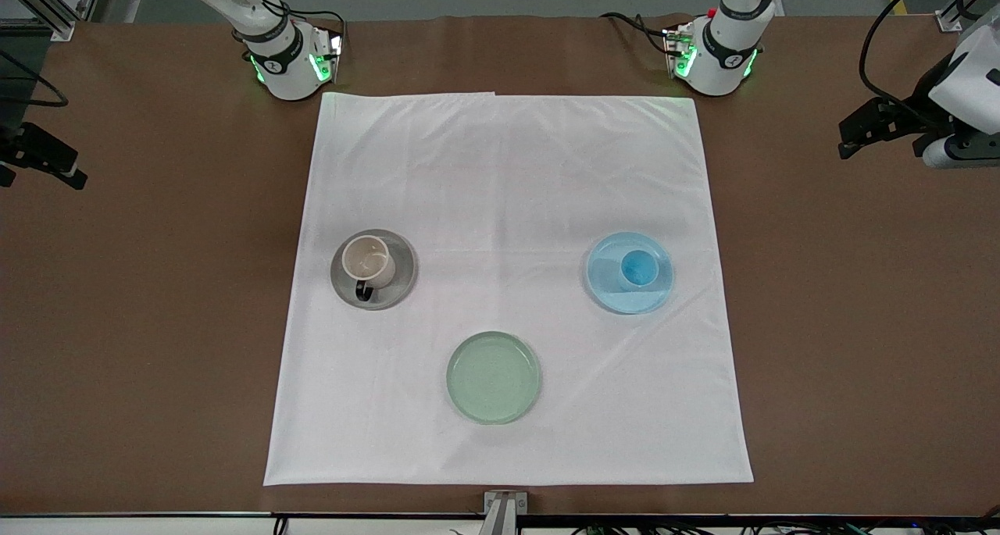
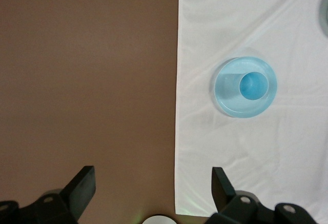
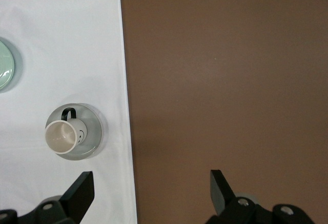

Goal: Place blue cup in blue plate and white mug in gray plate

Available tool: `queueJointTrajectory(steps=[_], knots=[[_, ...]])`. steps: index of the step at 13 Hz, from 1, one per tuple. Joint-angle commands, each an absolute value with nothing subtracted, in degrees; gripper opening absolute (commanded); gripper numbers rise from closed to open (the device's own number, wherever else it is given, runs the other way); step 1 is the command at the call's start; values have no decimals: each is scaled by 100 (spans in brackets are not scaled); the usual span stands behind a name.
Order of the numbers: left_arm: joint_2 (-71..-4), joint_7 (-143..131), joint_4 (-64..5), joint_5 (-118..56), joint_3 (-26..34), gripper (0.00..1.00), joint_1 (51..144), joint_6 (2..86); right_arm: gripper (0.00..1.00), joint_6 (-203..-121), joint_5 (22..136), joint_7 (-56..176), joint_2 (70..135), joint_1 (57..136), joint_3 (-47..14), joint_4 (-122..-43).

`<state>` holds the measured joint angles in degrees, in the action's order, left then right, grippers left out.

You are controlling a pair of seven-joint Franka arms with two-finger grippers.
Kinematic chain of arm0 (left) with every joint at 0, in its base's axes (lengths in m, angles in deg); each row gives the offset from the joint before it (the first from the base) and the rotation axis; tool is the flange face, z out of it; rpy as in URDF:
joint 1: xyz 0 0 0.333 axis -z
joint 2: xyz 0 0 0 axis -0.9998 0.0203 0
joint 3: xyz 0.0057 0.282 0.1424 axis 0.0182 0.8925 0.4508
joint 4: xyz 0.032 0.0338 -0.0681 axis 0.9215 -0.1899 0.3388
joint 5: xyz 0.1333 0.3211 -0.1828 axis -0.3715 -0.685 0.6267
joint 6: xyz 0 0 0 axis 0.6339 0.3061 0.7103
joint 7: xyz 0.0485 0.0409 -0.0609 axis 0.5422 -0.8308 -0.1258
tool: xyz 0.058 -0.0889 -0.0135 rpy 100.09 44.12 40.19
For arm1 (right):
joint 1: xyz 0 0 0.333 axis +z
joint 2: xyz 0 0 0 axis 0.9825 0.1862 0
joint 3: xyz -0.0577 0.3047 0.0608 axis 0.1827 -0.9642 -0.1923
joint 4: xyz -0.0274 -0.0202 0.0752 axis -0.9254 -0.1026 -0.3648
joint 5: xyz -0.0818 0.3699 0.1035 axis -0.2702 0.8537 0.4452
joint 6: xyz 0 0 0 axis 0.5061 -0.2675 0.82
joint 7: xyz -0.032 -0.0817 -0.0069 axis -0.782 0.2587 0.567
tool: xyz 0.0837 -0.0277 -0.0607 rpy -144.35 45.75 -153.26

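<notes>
Both grippers' fingers [image 2: 84, 185] [image 3: 82, 188] spread wide, empty, bases cut off, blue cup [image 1: 637, 269] in blue plate [image 1: 605, 289], white mug [image 1: 368, 260] on gray plate [image 1: 398, 285]

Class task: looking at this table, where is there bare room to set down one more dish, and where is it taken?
Free: the white cloth between the robot bases and the plates, and the empty pale green plate. Taken: the round gray plate holds the cream mug; the light-blue plate holds the small blue cup.

Little blue cup [image 1: 638, 269] sits upright in the glossy blue plate [image 1: 609, 291]; cream white mug [image 1: 368, 260], black handle, stands upright in the gray plate [image 1: 397, 287].
</notes>
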<state>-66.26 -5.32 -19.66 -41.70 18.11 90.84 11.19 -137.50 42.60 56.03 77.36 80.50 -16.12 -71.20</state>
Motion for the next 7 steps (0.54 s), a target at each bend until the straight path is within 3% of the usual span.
queueJointTrajectory(steps=[1, 7], knots=[[-6716, -446, -1987, -4083, 1800, 100, 9042, 1160, 100, -13706, 4191, 5592, 7830, 7989, -1664, -6966], [-6716, -683, -1996, -4004, 1791, 100, 9050, 1143, 100, -13706, 4235, 5592, 7830, 7989, -1664, -6966]])
